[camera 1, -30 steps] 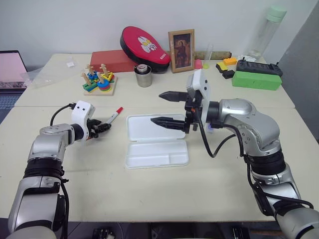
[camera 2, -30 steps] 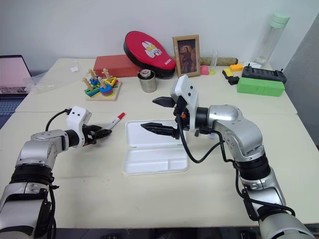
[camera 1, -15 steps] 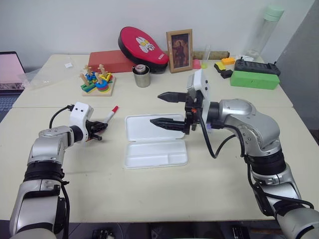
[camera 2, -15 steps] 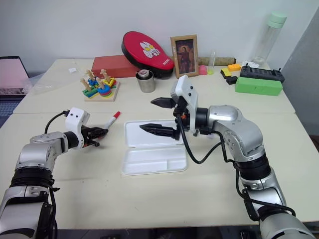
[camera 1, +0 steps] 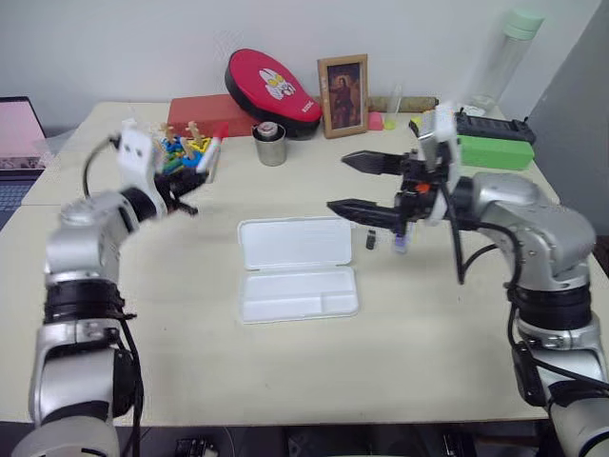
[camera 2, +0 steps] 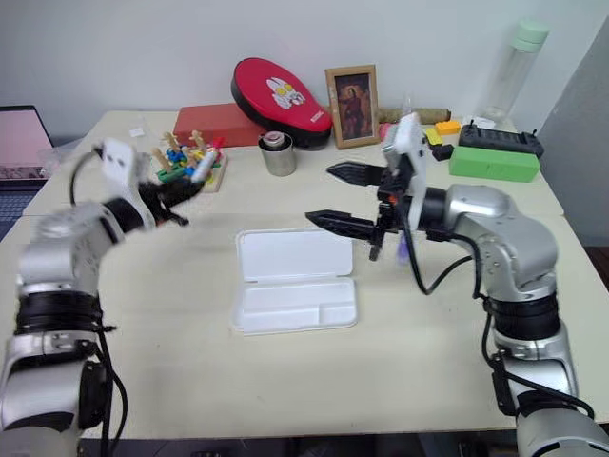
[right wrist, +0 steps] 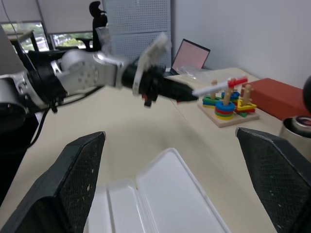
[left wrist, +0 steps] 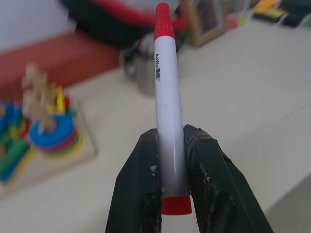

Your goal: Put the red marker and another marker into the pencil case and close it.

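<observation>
Red marker (left wrist: pixel 166 102): slim white barrel with a line of small dark print, red cap at the free end, red tail plug at the gripped end. It is off the worktop, clamped near its tail between the two black fingers of the left gripper (left wrist: pixel 174 194), which are closed tight on the barrel. In the head views the marker (camera 2: pixel 202 162) sits above the left part of the worktop, cap toward the far edge, in front of the coloured wooden stacking toy (camera 1: pixel 183 152).

Left arm: raised, forearm roughly level, gripper (camera 1: pixel 186 193) pointing forward and toward the middle of the worktop.

Pencil case (camera 1: pixel 295 267): flat white plastic, rounded corners, lying open at the centre of the worktop; lid half toward the far edge, tray half toward the near edge, both empty. A divider shows in the tray half.

Purple highlighter (camera 1: pixel 400 244): short and chunky, on the worktop just right of the case, partly behind the right gripper. A small black piece (camera 1: pixel 370 240) lies between it and the case.

Right arm: held above the worktop right of the case, right gripper (camera 2: pixel 343 195) level and pointing toward the left side. Its fingers (right wrist: pixel 73 170) stand wide apart with nothing between them.
</observation>
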`<state>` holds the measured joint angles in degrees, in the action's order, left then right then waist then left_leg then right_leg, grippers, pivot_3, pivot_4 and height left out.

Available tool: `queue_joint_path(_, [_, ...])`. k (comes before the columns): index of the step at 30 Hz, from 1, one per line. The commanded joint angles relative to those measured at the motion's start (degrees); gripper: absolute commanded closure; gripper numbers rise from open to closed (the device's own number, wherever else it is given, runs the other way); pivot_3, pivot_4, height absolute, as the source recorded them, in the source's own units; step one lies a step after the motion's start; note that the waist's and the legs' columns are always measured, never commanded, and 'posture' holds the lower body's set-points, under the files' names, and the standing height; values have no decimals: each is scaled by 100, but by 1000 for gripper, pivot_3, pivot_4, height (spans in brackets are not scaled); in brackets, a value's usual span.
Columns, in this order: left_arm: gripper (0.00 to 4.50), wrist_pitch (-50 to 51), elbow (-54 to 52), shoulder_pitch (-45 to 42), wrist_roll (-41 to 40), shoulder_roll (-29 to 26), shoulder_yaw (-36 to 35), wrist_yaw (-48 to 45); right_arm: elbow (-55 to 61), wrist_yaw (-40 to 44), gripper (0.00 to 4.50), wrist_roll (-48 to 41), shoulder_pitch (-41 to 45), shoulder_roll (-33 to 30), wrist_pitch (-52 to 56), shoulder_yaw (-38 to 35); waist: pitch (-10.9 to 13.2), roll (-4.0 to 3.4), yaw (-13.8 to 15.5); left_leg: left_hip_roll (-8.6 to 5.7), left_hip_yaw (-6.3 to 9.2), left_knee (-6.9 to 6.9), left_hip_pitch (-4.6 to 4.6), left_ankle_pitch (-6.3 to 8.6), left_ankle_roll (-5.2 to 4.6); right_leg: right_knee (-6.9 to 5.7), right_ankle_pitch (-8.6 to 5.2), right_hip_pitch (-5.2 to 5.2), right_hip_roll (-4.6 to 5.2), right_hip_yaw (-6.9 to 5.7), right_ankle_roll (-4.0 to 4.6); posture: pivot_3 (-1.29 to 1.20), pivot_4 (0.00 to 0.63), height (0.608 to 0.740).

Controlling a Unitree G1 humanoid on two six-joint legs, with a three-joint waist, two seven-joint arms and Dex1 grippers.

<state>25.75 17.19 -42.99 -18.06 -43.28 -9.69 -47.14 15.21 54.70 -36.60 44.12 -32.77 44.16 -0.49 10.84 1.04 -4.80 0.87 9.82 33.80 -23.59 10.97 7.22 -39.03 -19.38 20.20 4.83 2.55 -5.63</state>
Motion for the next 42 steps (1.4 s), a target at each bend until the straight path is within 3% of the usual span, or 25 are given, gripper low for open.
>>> queue_joint_path(1, [4066,141,-944,-2,-138,-183,652,-981,304,385,0,-186,-287,-530,-48,-293,1,-1,1,0,-3,-2,0,0,-1,3,0,0,0,1,-1,0,150,740])
queue_joint_path(7, [4066,498,-2150,251,-271,-580,1769,-2510,504,419,0,40,-767,-978,-223,-156,3,-5,-39,0,-4,3,-15,9,-16,1,-1,7,0,1,-1,0,150,740])
queue_joint_path(14, [4066,-212,-1694,493,606,-526,2814,-3015,808,167,0,-79,-944,-1003,-134,-238,10,-17,5,0,-9,9,-13,10,-18,-2,0,7,0,6,-3,0,150,740])
queue_joint_path(33, [4066,268,-1547,500,1055,-131,2989,-2830,833,-125,0,91,-1139,-1100,-60,16,10,-16,13,0,-4,10,-19,10,-19,-1,0,8,0,1,-4,0,150,740])
queue_joint_path(34, [3365,289,-1565,508,1043,-118,2971,-2810,803,-155,0,128,-1140,-1101,-54,46,10,-16,13,0,-4,10,-19,10,-19,-1,0,8,0,1,-4,0,150,740])
queue_joint_path(42, [1974,394,-1687,561,992,-18,2869,-2648,174,-778,0,836,-983,-1044,132,316,10,-16,11,-1,-4,12,-19,10,-18,-2,0,8,0,1,-4,0,150,740])
